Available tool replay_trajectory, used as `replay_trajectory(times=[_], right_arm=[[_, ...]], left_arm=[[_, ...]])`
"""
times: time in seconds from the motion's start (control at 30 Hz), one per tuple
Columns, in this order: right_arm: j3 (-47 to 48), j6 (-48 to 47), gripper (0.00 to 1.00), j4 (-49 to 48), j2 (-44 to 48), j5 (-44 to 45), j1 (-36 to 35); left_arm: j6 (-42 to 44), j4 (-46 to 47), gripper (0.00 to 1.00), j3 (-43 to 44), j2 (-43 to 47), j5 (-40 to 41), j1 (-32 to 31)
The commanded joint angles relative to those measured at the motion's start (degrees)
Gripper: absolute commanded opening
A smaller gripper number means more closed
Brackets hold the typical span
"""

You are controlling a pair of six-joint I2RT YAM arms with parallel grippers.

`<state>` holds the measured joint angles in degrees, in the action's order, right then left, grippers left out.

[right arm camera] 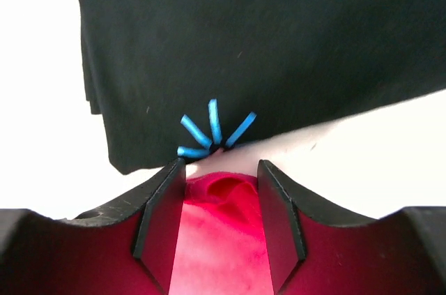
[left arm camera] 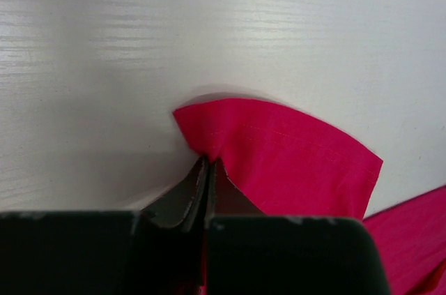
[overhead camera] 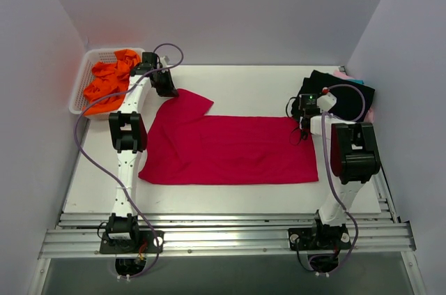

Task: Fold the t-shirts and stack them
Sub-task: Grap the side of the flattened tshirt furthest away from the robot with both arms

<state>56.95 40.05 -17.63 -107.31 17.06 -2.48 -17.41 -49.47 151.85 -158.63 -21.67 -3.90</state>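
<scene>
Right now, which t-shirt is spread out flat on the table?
The crimson-red t-shirt in the middle. The orange one is crumpled in the basket at the far left, and the black one lies folded at the far right.

- A black t-shirt (right arm camera: pixel 265 44) fills the upper part of the frame, lying flat, with its edge running down the left and slanting across the middle.
- A small blue mark (right arm camera: pixel 212 134) of four short strokes fanned out sits at that shirt's lower edge, at centre frame.
- The white table (right arm camera: pixel 42 134) shows bare at the left and at the right under the black cloth.
- At bottom centre the right gripper (right arm camera: pixel 221 166) has its dark jaws partly closed on a bunched ridge of the red t-shirt (right arm camera: pixel 223 225), the cloth filling the gap from one jaw to the other.
- The bulge of red cloth ends just short of the blue mark.
</scene>
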Motion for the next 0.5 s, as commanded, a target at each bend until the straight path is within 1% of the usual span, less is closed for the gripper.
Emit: replay_trajectory(times=[0.0,0.1,0.13,0.17,0.3,0.33,0.4,0.47], right_arm=[[-0.3,-0.1,0.41,3.6,4.1,1.5,-1.4],[-0.1,-0.1,0.39,4.0,4.6,1.8,-1.8],[0.0,-0.1,0.38,4.1,4.6,1.8,-1.8],[0.0,-0.2,0.34,4.1,4.6,1.8,-1.8],[0.0,-0.2,0.30,4.1,4.1,1.9,-1.8],[0.0,-0.2,0.24,4.1,3.9,1.8,-1.8],[0.2,-0.4,0.17,4.0,3.6,1.6,-1.7],[0.3,-0.4,0.15,4.1,3.3,1.4,-1.8]], left_arm=[[0.9,-3.7,0.02,0.1,-3.0,3.2,0.5],[0.9,-3.7,0.02,0.1,-2.9,3.4,0.4],[0.9,-3.7,0.02,0.1,-2.9,3.4,0.4],[0.9,-3.7,0.02,0.1,-2.9,3.4,0.5],[0.9,-3.7,0.02,0.1,-2.9,3.5,0.5],[0.8,-3.7,0.02,0.0,-2.9,3.5,0.4],[0.8,-3.8,0.02,0.0,-2.8,3.6,0.5],[0.8,-3.7,0.02,0.0,-2.8,3.6,0.5]])
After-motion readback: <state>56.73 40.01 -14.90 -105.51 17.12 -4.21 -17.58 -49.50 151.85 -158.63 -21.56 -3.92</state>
